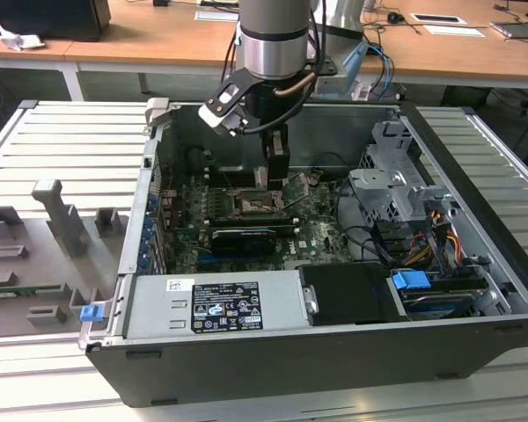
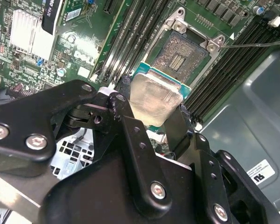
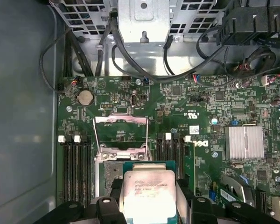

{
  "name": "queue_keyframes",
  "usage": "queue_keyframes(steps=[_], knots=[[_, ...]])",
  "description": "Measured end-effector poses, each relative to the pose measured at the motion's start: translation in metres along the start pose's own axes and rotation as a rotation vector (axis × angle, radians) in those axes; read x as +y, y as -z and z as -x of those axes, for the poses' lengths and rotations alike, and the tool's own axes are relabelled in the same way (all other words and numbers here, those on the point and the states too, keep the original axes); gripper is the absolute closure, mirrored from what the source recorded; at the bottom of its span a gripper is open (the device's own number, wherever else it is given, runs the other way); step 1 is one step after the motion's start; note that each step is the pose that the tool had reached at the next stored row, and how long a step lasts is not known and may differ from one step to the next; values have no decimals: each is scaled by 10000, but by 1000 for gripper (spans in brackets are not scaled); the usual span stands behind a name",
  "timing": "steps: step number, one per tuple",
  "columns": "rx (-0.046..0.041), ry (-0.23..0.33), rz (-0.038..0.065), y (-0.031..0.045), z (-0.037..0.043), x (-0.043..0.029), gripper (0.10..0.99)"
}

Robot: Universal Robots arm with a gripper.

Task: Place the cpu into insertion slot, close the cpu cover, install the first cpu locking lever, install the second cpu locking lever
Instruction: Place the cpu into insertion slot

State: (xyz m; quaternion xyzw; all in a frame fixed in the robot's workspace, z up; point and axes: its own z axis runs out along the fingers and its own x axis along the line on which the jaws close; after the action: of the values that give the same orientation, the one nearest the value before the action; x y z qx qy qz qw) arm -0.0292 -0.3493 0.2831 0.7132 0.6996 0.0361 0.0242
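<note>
Silvery-beige chip [image 2: 154, 99]: pinched at two opposite edges between the black fingers [image 2: 176, 125] of the gripper [image 2: 151, 109]. Its metal top is turned toward the camera, and a green rim is seen around it.
Chip position: held just above the green board [image 3: 186, 100], beside and partly over the socket [image 2: 179, 55], and not seated in it.
Socket: shown bare in the second wrist view, with a dark field of contacts exposed inside a thin metal rim. In the exterior view the socket [image 1: 250, 204] is found at the middle of the frame, just below the fingers.
Cover [image 3: 120, 133]: raised open. In the first wrist view it is seen as a silvery frame with a large window, standing off the socket on the side away from the chip.
Lever [image 2: 252, 45]: a thin metal rod, seen lying out over the black memory slots [image 2: 233, 70].
Arm [image 1: 273, 35]: a grey tube is seen at the top middle of the exterior view, with the gripper [image 1: 277, 171] held inside the open case [image 1: 334, 360].
Case: a black tower laid on its side on a ribbed grey table [image 1: 62, 141]. A grey power supply [image 1: 216, 303] is fitted at the lower middle of the frame.
Heat sink [image 3: 245, 142]: a silver finned block, mounted on the board well apart from the socket.
</note>
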Motion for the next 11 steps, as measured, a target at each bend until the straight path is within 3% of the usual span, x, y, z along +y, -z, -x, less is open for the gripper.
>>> queue_keyframes(steps=[11], knots=[[0,0,0,-86,2,-9,553]])
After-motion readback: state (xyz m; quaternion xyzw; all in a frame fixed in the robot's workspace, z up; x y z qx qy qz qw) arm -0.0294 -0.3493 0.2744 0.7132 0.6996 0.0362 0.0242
